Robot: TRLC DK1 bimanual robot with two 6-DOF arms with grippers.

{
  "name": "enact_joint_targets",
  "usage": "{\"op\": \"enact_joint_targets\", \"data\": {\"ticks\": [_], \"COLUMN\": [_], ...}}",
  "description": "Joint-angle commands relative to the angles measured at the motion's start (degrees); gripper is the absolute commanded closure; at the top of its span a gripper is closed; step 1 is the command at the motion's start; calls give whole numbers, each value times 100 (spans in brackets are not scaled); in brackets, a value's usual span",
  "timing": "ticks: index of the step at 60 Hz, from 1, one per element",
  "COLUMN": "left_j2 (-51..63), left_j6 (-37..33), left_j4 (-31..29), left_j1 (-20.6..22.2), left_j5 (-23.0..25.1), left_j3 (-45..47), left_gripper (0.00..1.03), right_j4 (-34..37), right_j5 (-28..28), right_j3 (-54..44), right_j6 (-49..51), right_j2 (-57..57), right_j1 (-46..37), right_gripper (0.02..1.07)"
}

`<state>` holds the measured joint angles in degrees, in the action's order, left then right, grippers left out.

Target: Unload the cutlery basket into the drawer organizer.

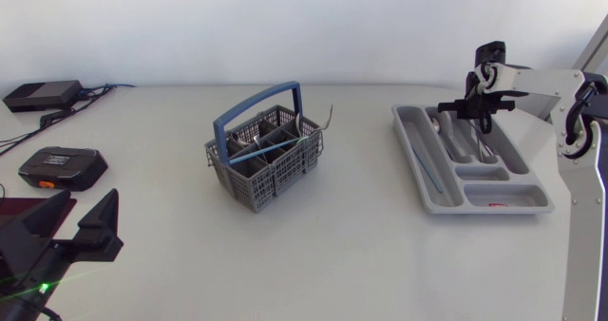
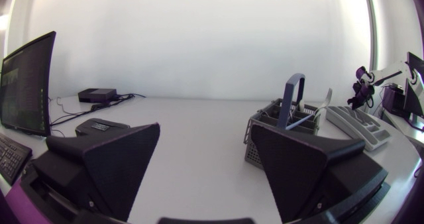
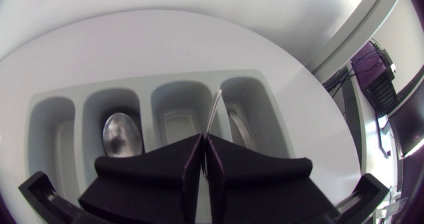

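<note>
Bright, even light covers my table [image 1: 332, 254]; the cutlery basket [image 1: 266, 164] casts only a faint shadow. Both wrist views bow at their edges.

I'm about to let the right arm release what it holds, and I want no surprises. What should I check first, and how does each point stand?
1. Right end effector shut on the utensil: ok.
2. Right end effector above the drawer organizer: ok.
3. Utensil lined up with one compartment: cannot tell; its tip shows near a divider.
4. Spoon lies in another compartment, apart from the utensil: ok.
5. Left end effector open, empty, apart from the cutlery basket: ok.
</note>
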<state>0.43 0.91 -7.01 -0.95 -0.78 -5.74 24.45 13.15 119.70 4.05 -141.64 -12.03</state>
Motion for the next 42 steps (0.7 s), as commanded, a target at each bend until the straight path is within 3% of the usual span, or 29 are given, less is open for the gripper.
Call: {"op": "enact_joint_targets", "data": {"ticks": [1, 11, 20, 23, 27, 37, 42], "left_j2": [291, 1223, 1680, 2023, 2436, 3535, 4036], "left_j6": [15, 59, 155, 234, 314, 463, 454], "left_j4": [6, -143, -126, -161, -161, -170, -398], "left_j1": [25, 104, 209, 227, 218, 236, 262], "left_j5": [-54, -45, -54, -45, -54, -54, -89], "left_j3": [-472, -1158, -1527, -1755, -1949, -2458, -2863], "left_gripper": [8, 8, 8, 8, 8, 12, 12], "right_j4": [95, 69, 43, 43, -19, -819, -1100], "right_j5": [74, 65, 48, 48, 21, -286, -673], "right_j3": [185, 80, 36, 10, -157, -1493, -2240], "right_j6": [-98, -63, -10, 8, 8, 219, 298], "right_j2": [-241, -109, 23, 111, 313, 1464, 2123], "right_j1": [-36, -18, -18, -36, -54, 8, 113], "right_gripper": [93, 80, 60, 48, 39, 37, 30]}}
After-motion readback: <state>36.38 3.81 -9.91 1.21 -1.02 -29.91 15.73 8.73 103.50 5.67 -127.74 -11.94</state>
